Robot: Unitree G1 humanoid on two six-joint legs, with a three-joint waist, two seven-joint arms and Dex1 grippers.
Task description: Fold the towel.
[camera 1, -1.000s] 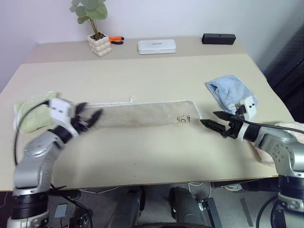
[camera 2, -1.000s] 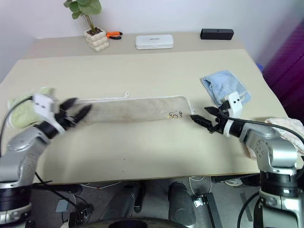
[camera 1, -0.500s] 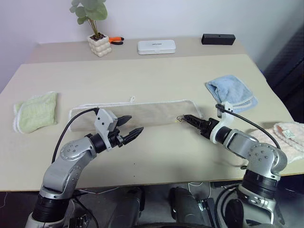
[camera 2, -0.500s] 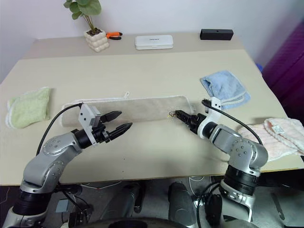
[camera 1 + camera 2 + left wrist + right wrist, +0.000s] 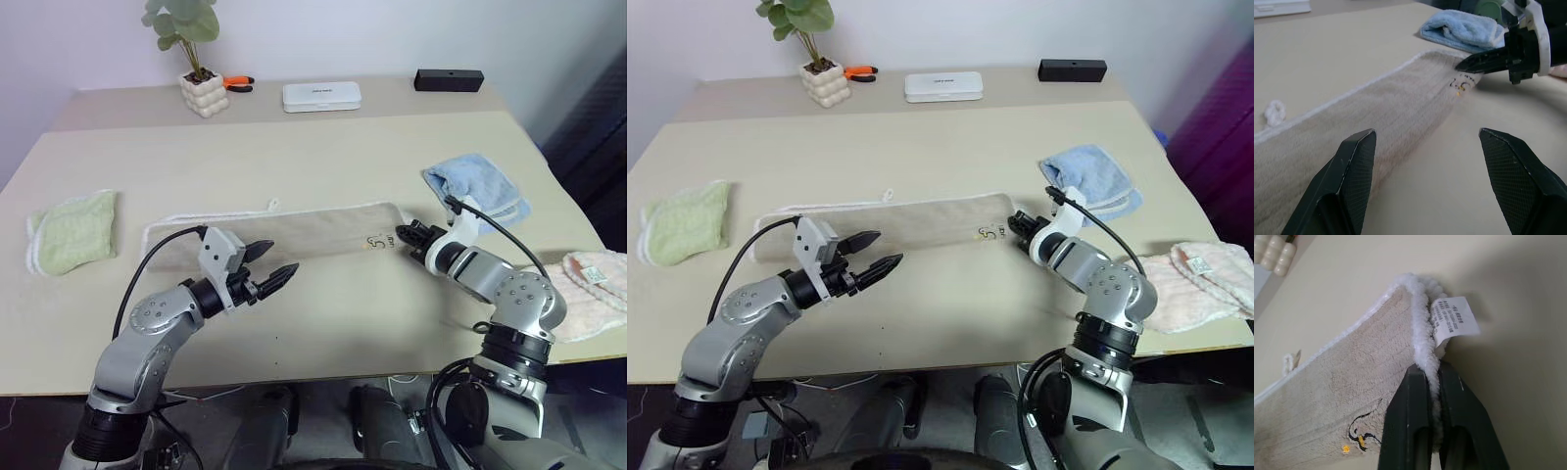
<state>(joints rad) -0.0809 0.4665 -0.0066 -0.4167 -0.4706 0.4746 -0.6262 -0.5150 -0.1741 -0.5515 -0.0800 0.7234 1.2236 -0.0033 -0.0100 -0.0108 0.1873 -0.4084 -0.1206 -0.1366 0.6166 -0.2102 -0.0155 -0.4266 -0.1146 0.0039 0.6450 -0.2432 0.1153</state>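
The towel (image 5: pixel 294 230) is a long beige strip with white edging, lying flat across the middle of the table, its dark scribble print (image 5: pixel 1362 434) near the right end. My right gripper (image 5: pixel 404 236) is at that right end, shut on the towel's white edging (image 5: pixel 1426 352), just below a white care tag (image 5: pixel 1453 317). My left gripper (image 5: pixel 280 258) hovers open just in front of the towel's near edge, left of centre, with nothing between its fingers (image 5: pixel 1359 161).
A light green folded cloth (image 5: pixel 71 230) lies at the table's left. A light blue cloth (image 5: pixel 477 186) lies behind the right gripper, and a pink-white cloth (image 5: pixel 593 284) at the right edge. A potted plant (image 5: pixel 204 93), orange pliers (image 5: pixel 238 82), a white box (image 5: pixel 321 95) and a black box (image 5: pixel 448 79) line the back.
My right gripper moved in to the towel's right end, rolled, and shut on its edging. My left arm swung right from the towel's left end, then held still.
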